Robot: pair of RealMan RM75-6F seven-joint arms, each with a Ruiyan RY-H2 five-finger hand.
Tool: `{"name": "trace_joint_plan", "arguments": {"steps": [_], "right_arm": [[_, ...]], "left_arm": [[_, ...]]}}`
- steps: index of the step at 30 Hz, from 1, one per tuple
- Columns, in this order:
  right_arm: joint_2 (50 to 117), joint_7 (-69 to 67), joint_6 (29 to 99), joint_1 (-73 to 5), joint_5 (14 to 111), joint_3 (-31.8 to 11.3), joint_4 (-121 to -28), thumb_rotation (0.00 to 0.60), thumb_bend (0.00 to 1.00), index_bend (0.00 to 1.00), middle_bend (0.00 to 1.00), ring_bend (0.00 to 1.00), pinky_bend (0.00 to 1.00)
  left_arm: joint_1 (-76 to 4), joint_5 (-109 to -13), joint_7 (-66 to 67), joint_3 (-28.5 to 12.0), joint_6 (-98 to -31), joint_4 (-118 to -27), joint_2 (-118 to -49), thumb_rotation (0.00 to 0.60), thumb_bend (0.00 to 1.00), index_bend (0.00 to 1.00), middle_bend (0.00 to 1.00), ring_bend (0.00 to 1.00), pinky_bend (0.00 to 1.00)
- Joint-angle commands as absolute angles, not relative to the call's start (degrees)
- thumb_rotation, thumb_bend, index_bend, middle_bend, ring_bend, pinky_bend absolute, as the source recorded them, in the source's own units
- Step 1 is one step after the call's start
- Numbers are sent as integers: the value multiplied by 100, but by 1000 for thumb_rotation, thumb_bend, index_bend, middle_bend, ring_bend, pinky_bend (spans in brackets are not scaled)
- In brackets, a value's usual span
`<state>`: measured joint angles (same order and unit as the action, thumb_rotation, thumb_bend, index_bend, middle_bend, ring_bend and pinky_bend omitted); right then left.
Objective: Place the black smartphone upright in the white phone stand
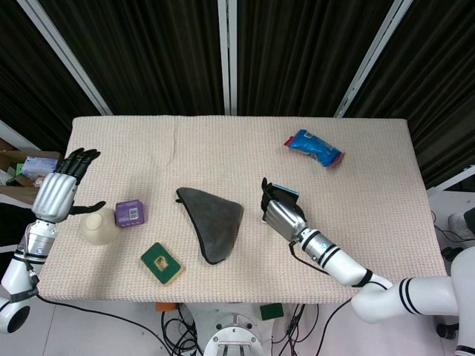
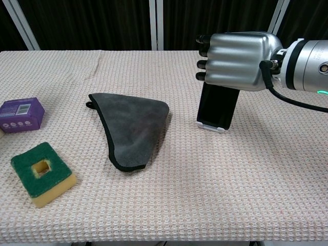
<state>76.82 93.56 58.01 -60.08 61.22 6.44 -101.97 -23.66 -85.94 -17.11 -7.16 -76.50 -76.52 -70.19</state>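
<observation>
The black smartphone (image 2: 218, 107) stands upright with its lower edge in the small white phone stand (image 2: 211, 126), right of the table's middle. My right hand (image 2: 238, 61) sits over the phone's top, fingers curled around it, so the upper part of the phone is hidden. In the head view the same right hand (image 1: 280, 211) covers most of the phone (image 1: 288, 193). My left hand (image 1: 58, 194) hovers at the table's far left edge, fingers spread and holding nothing.
A dark grey cloth (image 2: 133, 128) lies left of the stand. A green and yellow sponge (image 2: 42, 174) and a purple box (image 2: 20, 115) sit further left, beside a beige bowl (image 1: 99, 226). A blue packet (image 1: 315, 148) lies at the back right.
</observation>
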Motion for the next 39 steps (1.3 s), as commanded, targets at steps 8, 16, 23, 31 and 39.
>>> {"name": "trace_joint_plan", "arguments": {"steps": [8,16,23,31,39], "right_arm": [[7642,9497,5855,-6059,5832,706,-10314,600,512,296,315,237,83],[7612,9406,5826,-6120,5756,755,-10356,600,448,0,96,8,1],[7593,9293,5843,-6150,5776,796,-10356,600,377,0,1,0,0],[7321,8696,5909,-6085,6423,815,-10475,600,327,0,0,0,0],[6408,6850,7420,-5209,8130,697,-10991,600,307,0,0,0,0]], "left_arm": [[-2374,-8580,-1697,-718,-7624,-7656,-7020,598,68,108,94,58,181],[-2373,-8569,-1680,-720,-7618,-7659,-7022,600,68,108,94,58,182],[-2367,-8554,-1666,-726,-7617,-7674,-7005,600,68,108,94,58,182],[-2356,-8547,-1635,-743,-7645,-7731,-6969,600,68,108,94,58,182],[-2263,-8470,-1520,-766,-7735,-7862,-6864,600,68,108,94,58,182]]}}
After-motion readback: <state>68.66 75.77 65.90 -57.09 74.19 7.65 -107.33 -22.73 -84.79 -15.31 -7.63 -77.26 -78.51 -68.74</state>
